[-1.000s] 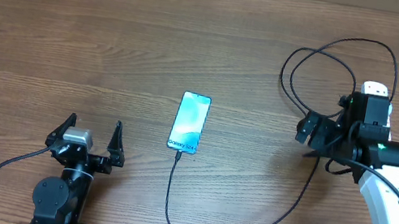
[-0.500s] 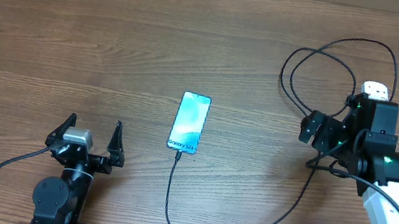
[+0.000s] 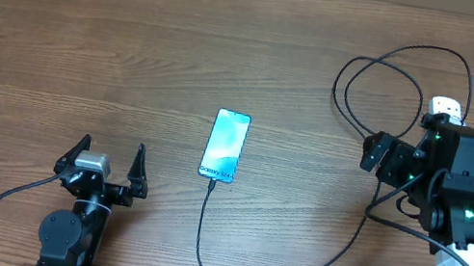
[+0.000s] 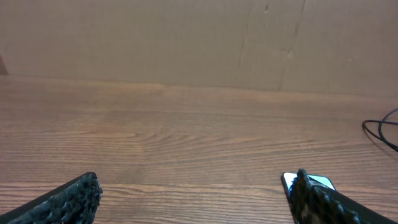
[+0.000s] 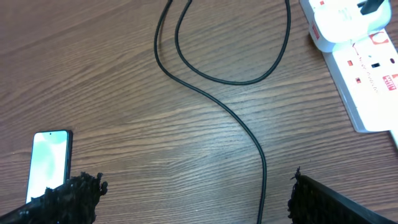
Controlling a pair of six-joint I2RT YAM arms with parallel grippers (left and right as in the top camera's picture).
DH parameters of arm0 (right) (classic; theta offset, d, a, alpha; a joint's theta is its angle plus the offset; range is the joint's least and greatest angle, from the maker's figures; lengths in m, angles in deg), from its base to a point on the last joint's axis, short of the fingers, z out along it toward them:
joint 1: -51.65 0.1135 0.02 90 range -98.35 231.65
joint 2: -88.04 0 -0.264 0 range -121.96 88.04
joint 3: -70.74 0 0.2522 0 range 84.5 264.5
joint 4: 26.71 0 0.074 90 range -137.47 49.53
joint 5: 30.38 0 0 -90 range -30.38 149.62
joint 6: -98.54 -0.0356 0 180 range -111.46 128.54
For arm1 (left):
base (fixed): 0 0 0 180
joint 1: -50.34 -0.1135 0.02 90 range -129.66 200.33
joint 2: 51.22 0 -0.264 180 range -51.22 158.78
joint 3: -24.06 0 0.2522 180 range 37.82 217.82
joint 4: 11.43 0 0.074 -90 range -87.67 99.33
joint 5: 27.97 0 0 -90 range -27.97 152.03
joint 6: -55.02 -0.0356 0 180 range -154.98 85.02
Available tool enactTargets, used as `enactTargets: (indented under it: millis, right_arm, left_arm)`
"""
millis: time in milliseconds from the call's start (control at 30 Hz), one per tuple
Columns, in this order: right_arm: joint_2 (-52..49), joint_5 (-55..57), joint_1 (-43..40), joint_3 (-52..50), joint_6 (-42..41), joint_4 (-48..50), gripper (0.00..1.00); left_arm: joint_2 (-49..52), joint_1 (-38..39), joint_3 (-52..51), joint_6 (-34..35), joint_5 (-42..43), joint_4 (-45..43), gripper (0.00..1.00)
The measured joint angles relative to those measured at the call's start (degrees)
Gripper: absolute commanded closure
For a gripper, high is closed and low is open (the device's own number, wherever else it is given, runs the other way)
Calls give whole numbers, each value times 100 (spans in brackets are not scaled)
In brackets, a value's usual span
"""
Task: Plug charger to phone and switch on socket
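Charger (image 3: pixel 201 225) tip meets phone (image 3: pixel 225 145) btm edge; L gripper (image 3: pixel 113 144) & R gripper (image 5: pixel 186 186) both spread wide, empty.

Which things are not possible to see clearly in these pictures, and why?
Socket: overhead, the right arm covers most; right wrist view, the frame edge cuts it.
Charger tip at the phone: overhead, too small to tell if seated.
Phone, left wrist view: a finger of the left pincer hides most.
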Motion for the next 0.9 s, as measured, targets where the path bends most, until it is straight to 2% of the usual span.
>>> enactTargets:
  millis: [200, 600, 900]
  right_arm:
    - [157, 68, 35, -103, 22, 166, 0]
    - [538, 227, 553, -1891, 59, 2553, 0]
    - [625, 227, 564, -2013, 57, 2680, 0]
  left_arm:
    - [0, 0, 0, 0, 0, 0, 1]
    - [0, 0, 0, 0, -2, 0, 0]
    - [0, 0, 0, 0, 0, 0, 0]
